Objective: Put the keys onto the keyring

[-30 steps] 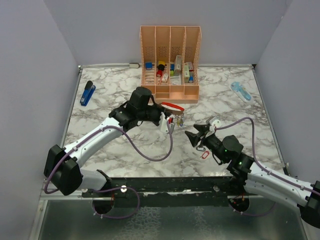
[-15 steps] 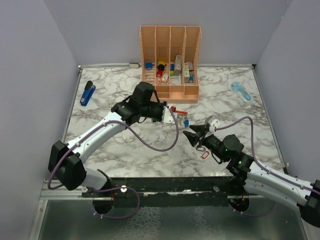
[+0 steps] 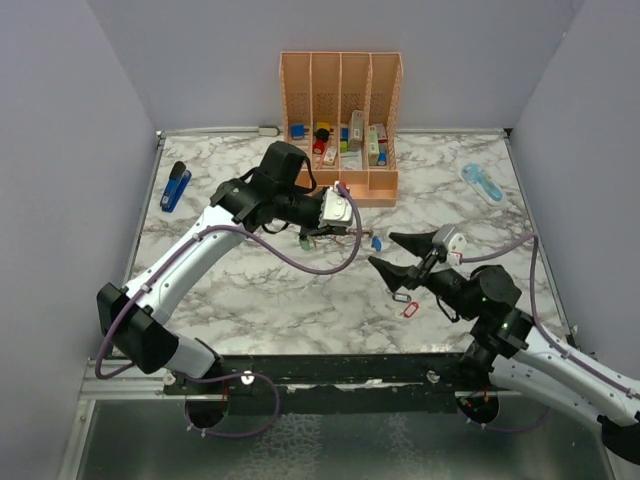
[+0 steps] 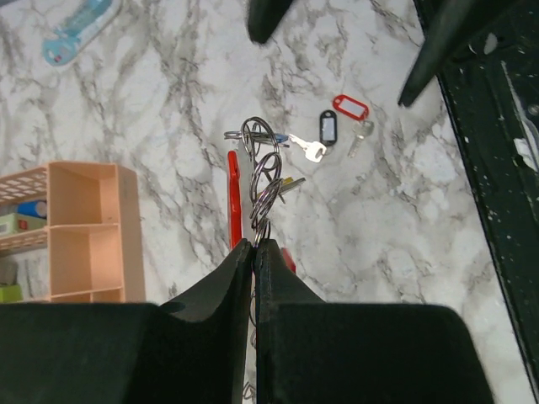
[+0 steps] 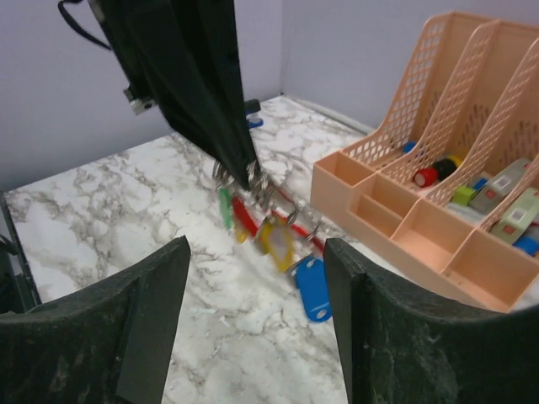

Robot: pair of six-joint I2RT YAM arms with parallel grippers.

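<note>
Keyring [image 4: 234, 198] w/ keys [image 5: 313, 286] | L jaws pinched shut on it (hanging) | R jaws apart, empty

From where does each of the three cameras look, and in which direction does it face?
Top external: above and behind the robot, facing down at the table and organizer; left arm and right arm show.
Left wrist: on the left arm, looking down past its shut left end effector at the keyring.
Right wrist: low on the right arm, facing the organizer across its open right end effector.
Both wrist views share the keyring and organizer.
</note>
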